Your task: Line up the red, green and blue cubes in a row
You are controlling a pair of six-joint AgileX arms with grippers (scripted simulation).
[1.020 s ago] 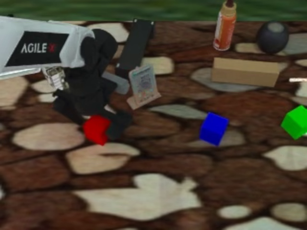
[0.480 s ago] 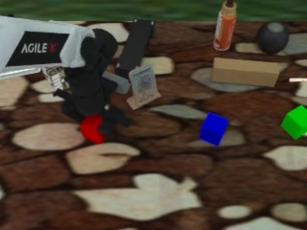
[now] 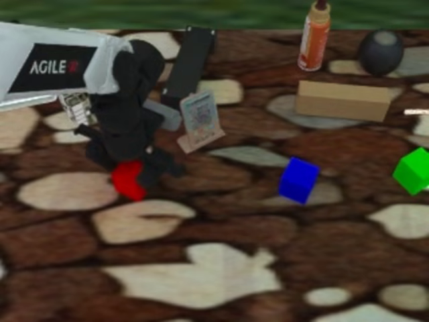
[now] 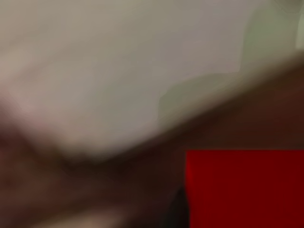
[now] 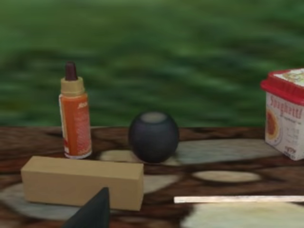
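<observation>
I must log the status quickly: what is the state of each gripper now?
Left gripper: closed on the red cube, at the table's left.
Right gripper: not visible in the top view; its state cannot be told.

Red cube (image 3: 127,180), blue cube (image 3: 298,179) & green cube (image 3: 412,170): plain matt, smooth faces, no gloss. Table (image 3: 221,228): stone-patterned, brown w/ pale patches, matt. Long box (image 3: 342,100): tan cardboard look, dull. Bottle (image 3: 314,37): orange plastic. Sphere (image 3: 381,51): dark, matt. Left arm shell (image 3: 53,64): white, smooth.
</observation>
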